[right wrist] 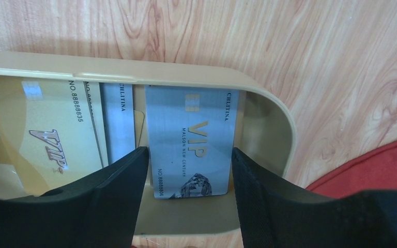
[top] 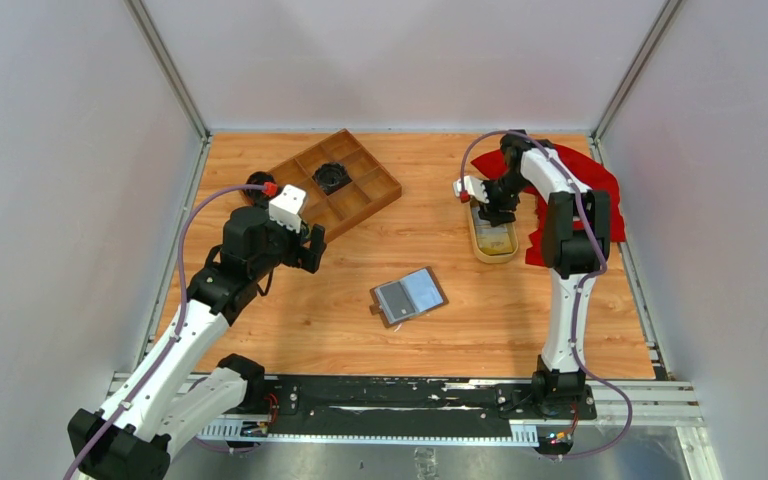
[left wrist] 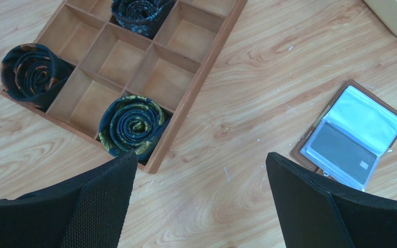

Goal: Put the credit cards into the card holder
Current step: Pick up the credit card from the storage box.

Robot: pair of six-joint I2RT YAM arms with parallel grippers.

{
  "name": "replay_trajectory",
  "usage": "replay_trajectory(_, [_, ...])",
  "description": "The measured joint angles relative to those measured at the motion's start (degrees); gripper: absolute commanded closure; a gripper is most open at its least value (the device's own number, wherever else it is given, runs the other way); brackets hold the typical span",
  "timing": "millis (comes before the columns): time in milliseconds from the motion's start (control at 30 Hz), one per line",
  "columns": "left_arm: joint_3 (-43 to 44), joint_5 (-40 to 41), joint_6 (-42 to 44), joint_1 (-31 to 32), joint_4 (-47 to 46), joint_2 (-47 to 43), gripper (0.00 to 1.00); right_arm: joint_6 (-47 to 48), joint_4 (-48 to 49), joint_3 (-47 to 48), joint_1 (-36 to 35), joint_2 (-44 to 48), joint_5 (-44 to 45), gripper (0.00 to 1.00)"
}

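Right wrist view puts the credit cards [right wrist: 116, 124] lying flat in the yellow dish [right wrist: 269, 108], at least 3 of them. A silver card [right wrist: 194, 134] marked VIP sits toward the dish's 3 o'clock end. A gold card [right wrist: 41, 134] lies at 9 o'clock from it, and a narrow strip of another silver one shows between the 2. My right gripper [right wrist: 188, 170] reaches into the dish with its fingers [right wrist: 126, 181] apart, 1 along each long edge of the silver card. I cannot tell whether they press on it or only flank it.

From the top camera, the card holder [top: 410, 295] lies open and flat near the middle of the table [top: 500, 320], pockets up. The dish is at 2 o'clock from it. The left wrist view shows a dark card already in 1 pocket of the holder and a clear, shiny pocket beside it.

At 3 o'clock from the dish a red cloth [top: 600, 190] is spread under the right arm.

My left gripper [top: 310, 248] hangs at 10 o'clock from the card holder, jaws wide apart and gripping nothing, over bare wood. At 11 o'clock from the holder sits the wooden tray [top: 388, 187]. The left wrist view shows 3 dark cloth rolls [left wrist: 134, 126] in its compartments.
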State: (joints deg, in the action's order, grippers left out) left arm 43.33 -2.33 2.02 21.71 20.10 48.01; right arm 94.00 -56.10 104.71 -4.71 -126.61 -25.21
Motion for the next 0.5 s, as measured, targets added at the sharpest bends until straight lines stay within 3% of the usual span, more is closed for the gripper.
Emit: replay_trajectory(500, [0.00,0.00,0.00,0.00,0.00,0.00,0.00,-0.70,0.35,1.55,0.00,0.00,0.28,0.38])
